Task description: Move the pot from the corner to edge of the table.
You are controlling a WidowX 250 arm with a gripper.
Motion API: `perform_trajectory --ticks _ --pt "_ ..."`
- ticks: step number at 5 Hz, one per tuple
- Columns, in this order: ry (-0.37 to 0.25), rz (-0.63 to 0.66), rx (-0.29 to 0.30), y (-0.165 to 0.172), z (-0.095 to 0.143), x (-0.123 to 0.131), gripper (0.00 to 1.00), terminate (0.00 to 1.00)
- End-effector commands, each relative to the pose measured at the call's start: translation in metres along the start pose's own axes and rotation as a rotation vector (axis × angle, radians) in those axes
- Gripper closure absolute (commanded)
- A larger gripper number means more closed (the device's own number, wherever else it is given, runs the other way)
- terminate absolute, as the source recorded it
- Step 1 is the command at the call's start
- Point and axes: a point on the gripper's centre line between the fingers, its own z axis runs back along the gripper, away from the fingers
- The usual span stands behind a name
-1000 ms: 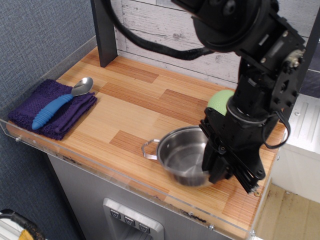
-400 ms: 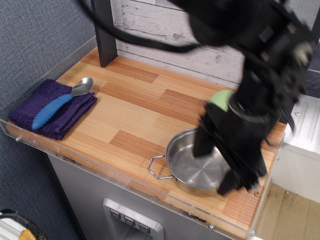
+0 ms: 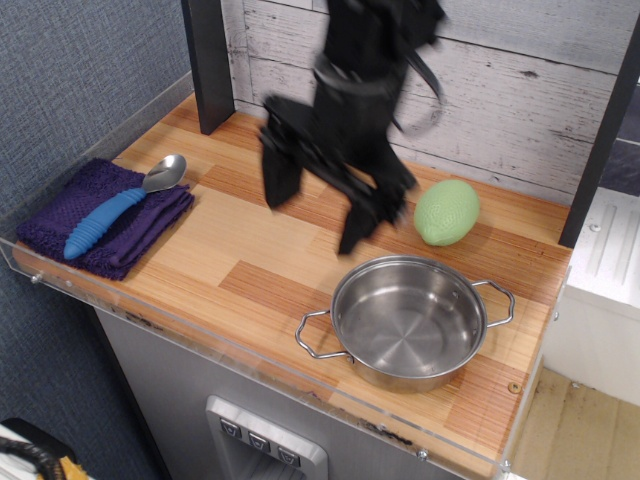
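The shiny steel pot [image 3: 407,322] stands upright near the front edge of the striped wooden table [image 3: 260,250], towards its right end, both wire loop handles showing. My gripper [image 3: 318,212] hangs blurred above the middle of the table, up and to the left of the pot and apart from it. Its two dark fingers [image 3: 281,170] are spread wide, open, with nothing between them.
A green ball [image 3: 446,211] lies behind the pot near the back wall. At the left end a blue-handled steel spoon [image 3: 122,204] rests on a folded purple cloth [image 3: 102,218]. A dark post [image 3: 208,62] stands at the back left. A clear acrylic rim [image 3: 250,360] runs along the front.
My gripper let go of the pot, rose and swung left to above the table's middle. The pot stayed near the front edge and now stands free.
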Motion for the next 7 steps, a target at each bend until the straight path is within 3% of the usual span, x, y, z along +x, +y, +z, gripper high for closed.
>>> perform_trajectory --ticks 1,4,6,7 --pt "-0.04 0.237 0.014 0.06 0.016 0.015 0.0 0.0" --pt "-0.045 0.084 -0.12 0.047 0.006 0.018 0.0 0.0" --pt "-0.041 0.071 -0.106 0.047 0.004 0.019 0.0 0.0" --pt "-0.041 0.071 -0.106 0.047 0.004 0.019 0.0 1.0"
